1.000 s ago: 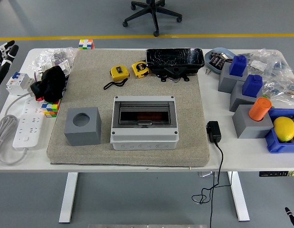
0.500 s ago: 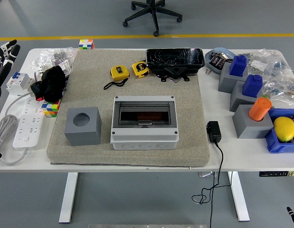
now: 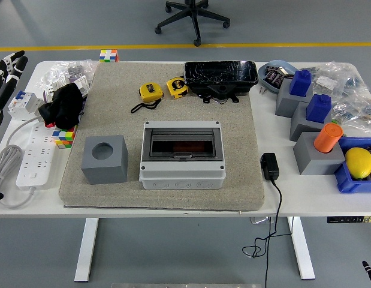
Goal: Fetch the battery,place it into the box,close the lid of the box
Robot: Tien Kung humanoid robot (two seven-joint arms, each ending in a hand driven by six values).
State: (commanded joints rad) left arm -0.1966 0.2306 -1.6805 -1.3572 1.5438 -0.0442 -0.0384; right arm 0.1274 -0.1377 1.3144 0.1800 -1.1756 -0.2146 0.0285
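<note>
A grey box (image 3: 182, 155) with a smoky see-through lid sits in the middle of the beige mat (image 3: 113, 108); the lid lies flat, down on the box. An orange cylinder (image 3: 328, 137) stands on a grey block at the right, and two blue blocky pieces (image 3: 301, 82) (image 3: 320, 107) sit on grey blocks behind it. My left hand (image 3: 6, 67) hangs at the picture's left edge, beyond the table, fingers spread and holding nothing. Of my right arm only a dark tip (image 3: 368, 271) shows at the bottom right corner, below the table.
A grey cube with a round hole (image 3: 105, 158), two yellow tape measures (image 3: 151, 92) (image 3: 177, 87) and a black tray (image 3: 221, 76) share the mat. A power strip (image 3: 35, 161), black cloth (image 3: 64, 105) and colour cubes lie left. A black adapter (image 3: 269, 166) and blue bin with a lemon (image 3: 358, 162) lie right.
My left hand has drifted slightly right, toward the table. Nothing on the table has moved.
</note>
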